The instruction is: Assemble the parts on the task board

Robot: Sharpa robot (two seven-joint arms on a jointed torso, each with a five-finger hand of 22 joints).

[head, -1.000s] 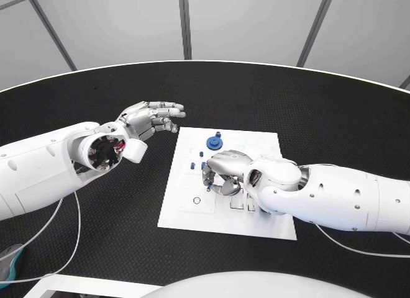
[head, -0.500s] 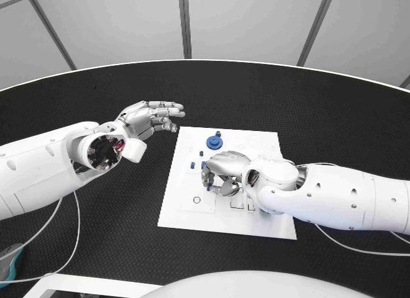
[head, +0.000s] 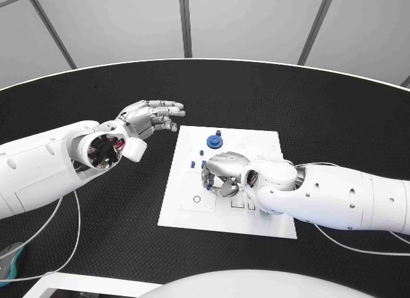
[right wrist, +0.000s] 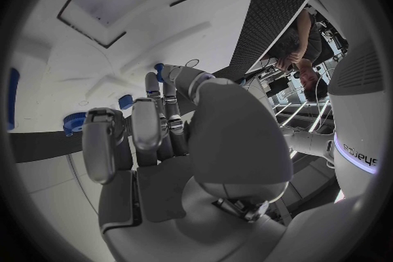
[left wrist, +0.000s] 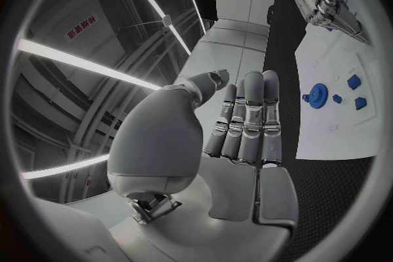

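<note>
While the left hand [head: 154,119] hangs empty with fingers straight beyond the task board's [head: 263,138] far-left corner, the right hand [head: 225,174], grip unclear, works mid-board near the blue parts [head: 213,143]; it should seat slowly and squarely.

A robotics lab or demonstration hall, to judge by the round black table [head: 286,93] fenced by grey partition panels [head: 241,28] along the top of the head view, and the long ceiling light strips [left wrist: 78,62] in the left wrist view.
</note>
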